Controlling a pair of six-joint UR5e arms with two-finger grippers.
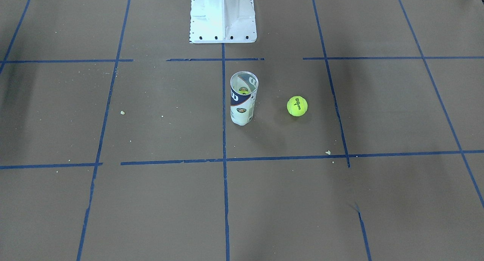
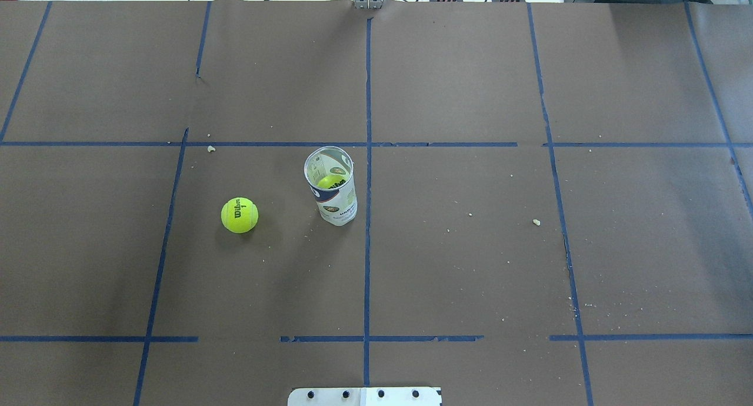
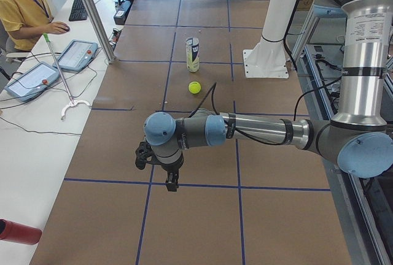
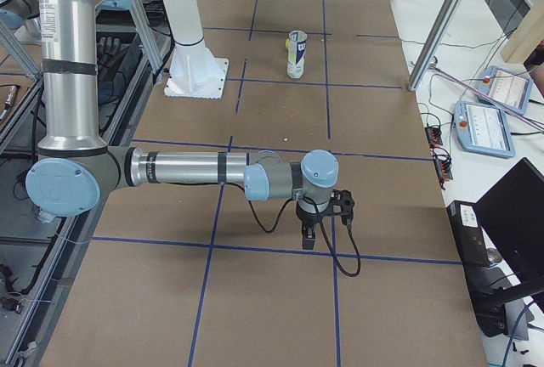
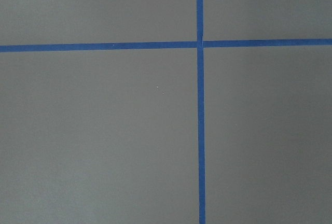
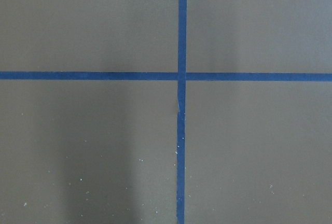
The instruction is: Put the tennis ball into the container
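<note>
The tennis ball [image 1: 297, 106] [image 2: 239, 215] [image 3: 194, 87] lies on the brown table, bright yellow-green with a black Wilson logo. About a ball's width away stands the container [image 1: 244, 98] [image 2: 332, 185] [image 3: 192, 54] [image 4: 296, 54], upright with its mouth open; a dimmer second ball [image 2: 329, 181] rests inside. My left gripper [image 3: 172, 185] hangs over the table's left end, far from the ball. Far from both, my right gripper [image 4: 308, 239] hangs over the right end. Both show only in the side views, so I cannot tell whether they are open or shut. The wrist views show only tape lines.
The white robot pedestal [image 1: 223, 17] [image 4: 191, 44] stands at the robot's edge behind the container. Blue tape lines [image 2: 367, 159] grid the brown paper. An operator [image 3: 24, 7] sits at a side bench with pendants [image 3: 77, 53]. A red cylinder [image 3: 18, 231] lies nearby.
</note>
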